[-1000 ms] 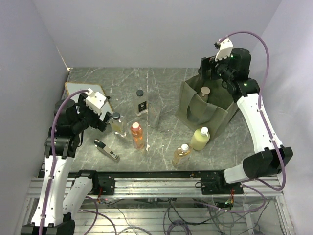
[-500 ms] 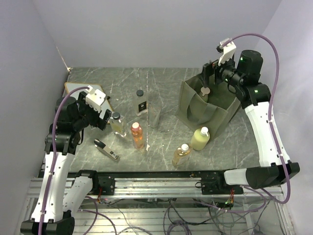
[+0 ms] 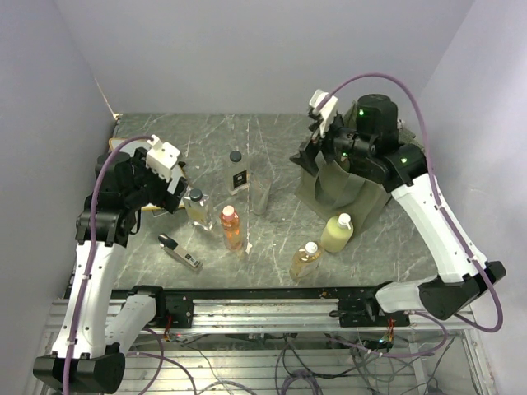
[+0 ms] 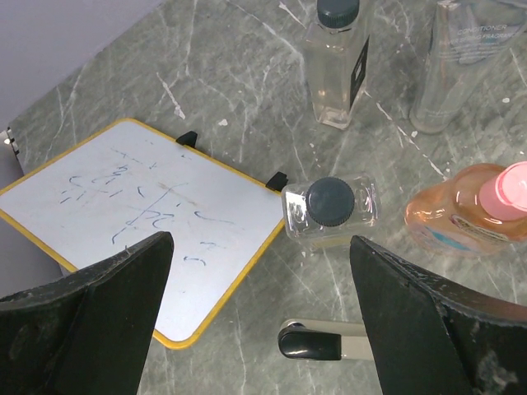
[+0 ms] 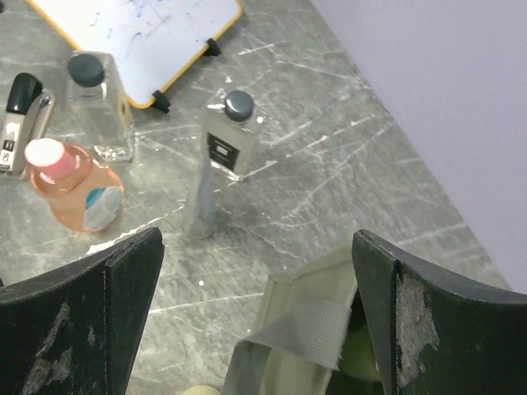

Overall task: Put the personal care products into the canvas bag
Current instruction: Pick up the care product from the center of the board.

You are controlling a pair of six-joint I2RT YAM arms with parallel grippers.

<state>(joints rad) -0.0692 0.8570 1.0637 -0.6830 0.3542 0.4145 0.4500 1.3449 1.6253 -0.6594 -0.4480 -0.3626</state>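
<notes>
Right gripper (image 5: 255, 239) swung left over the canvas bag (image 3: 362, 193), jaws apart; left gripper (image 4: 262, 243), likewise spread, overhangs the black-capped clear bottle (image 4: 329, 210): probably rigid, slick; I'd pinch its flat sides.

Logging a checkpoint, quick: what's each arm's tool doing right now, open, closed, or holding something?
Left tool: open, holding nothing, near the small clear bottle.
Right tool: open, holding nothing, above the canvas bag rim.
</notes>
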